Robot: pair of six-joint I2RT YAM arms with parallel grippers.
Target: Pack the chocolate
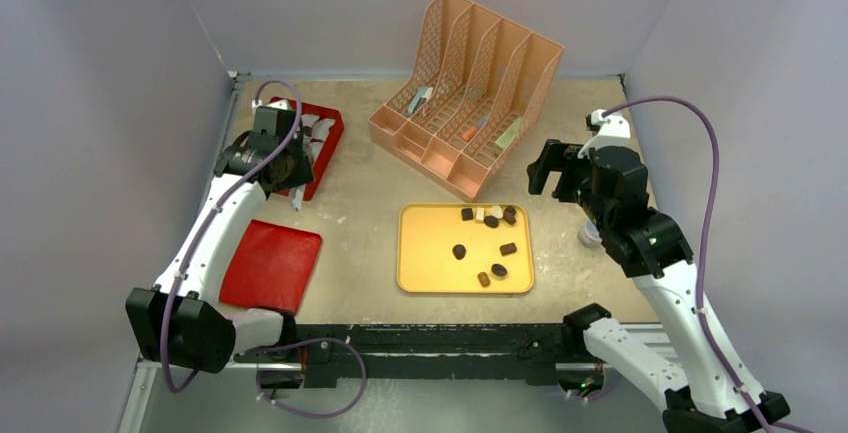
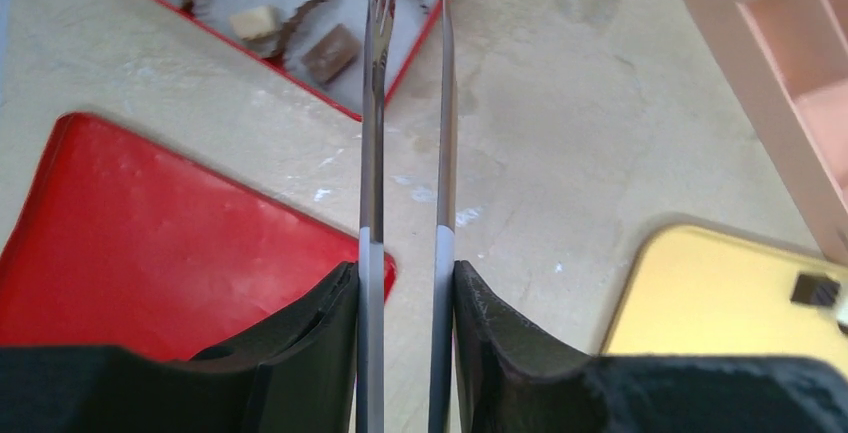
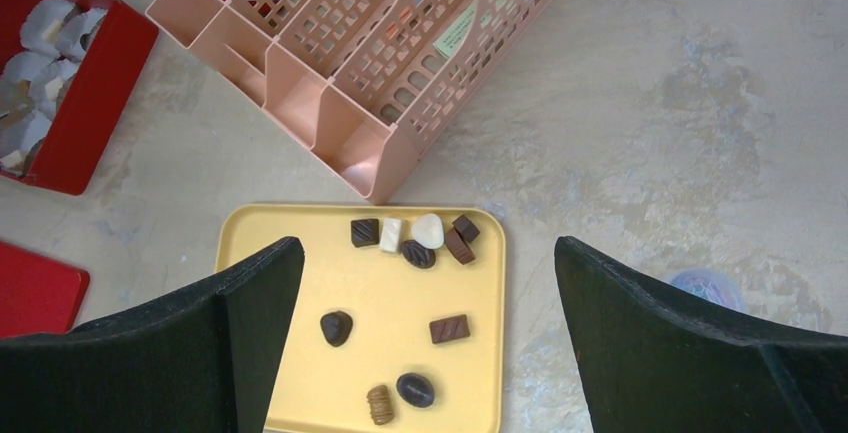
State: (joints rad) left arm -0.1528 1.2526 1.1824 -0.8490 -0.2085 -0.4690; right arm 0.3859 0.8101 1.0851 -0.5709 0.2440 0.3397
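Observation:
Several pieces of chocolate (image 1: 488,243) lie loose on the yellow tray (image 1: 430,253): dark, brown and white ones (image 3: 449,328). My left gripper (image 2: 405,283) is shut on metal tongs (image 2: 372,153). The tong blades reach forward over the corner of the red box (image 1: 325,138), where a brown piece (image 2: 333,53) and a cream piece (image 2: 253,21) sit among paper liners. The tong tips run out of the top of the left wrist view. My right gripper (image 3: 428,253) hangs open high above the tray, holding nothing.
A red lid (image 1: 270,265) lies flat at the near left. A pink file organizer (image 1: 470,88) stands behind the tray. White cup liners (image 3: 40,33) fill the red box. A small clear plastic thing (image 3: 705,288) lies right of the tray.

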